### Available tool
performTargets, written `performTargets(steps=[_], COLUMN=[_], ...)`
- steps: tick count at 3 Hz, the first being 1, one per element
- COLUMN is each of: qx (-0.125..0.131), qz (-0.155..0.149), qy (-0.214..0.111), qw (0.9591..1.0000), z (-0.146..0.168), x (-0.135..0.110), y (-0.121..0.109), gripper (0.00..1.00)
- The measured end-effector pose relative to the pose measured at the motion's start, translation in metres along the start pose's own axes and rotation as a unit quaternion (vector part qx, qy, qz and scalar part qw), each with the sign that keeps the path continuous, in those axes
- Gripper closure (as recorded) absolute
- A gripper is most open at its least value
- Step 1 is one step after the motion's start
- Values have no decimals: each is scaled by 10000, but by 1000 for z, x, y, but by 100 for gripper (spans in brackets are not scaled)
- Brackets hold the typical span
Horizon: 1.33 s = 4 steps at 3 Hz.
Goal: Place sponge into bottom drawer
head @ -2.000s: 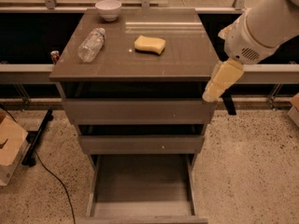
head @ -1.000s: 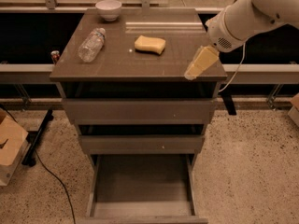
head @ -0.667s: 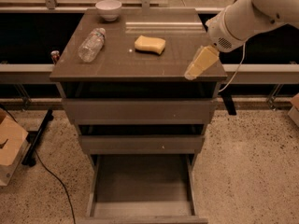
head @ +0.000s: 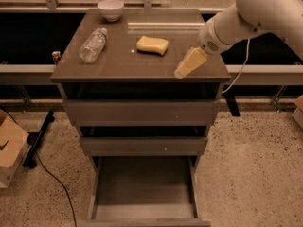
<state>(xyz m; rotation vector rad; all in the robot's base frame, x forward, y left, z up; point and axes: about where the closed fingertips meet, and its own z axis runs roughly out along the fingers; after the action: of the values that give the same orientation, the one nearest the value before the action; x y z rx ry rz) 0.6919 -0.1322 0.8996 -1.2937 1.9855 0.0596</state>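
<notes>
The pale yellow sponge (head: 152,45) lies flat on the cabinet top (head: 118,63), near its middle. My gripper (head: 189,63) hangs above the top's front right part, to the right of the sponge and apart from it, with nothing in it. The bottom drawer (head: 142,186) is pulled out below, its flat grey floor bare.
A clear bottle (head: 93,44) lies on its side at the top's left. A white bowl (head: 111,9) stands at the back. The two upper drawers (head: 142,112) are slightly out. A cardboard box (head: 9,148) and a black cable (head: 52,176) are on the floor at left.
My arm and gripper have moved left and back, from beyond the cabinet's right front corner to over its top, closer to the sponge. The sponge, bottle and drawers have not moved.
</notes>
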Motion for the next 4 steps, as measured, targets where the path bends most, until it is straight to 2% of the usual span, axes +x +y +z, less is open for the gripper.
performTargets(steps=[2, 3, 4], qx=[-23, -118, -312], qz=[362, 429, 397], qy=[-432, -557, -609], qw=[9984, 9975, 9969], z=[60, 91, 119], x=[-20, -34, -49], y=[-35, -49, -51], gripper=[0, 0, 0])
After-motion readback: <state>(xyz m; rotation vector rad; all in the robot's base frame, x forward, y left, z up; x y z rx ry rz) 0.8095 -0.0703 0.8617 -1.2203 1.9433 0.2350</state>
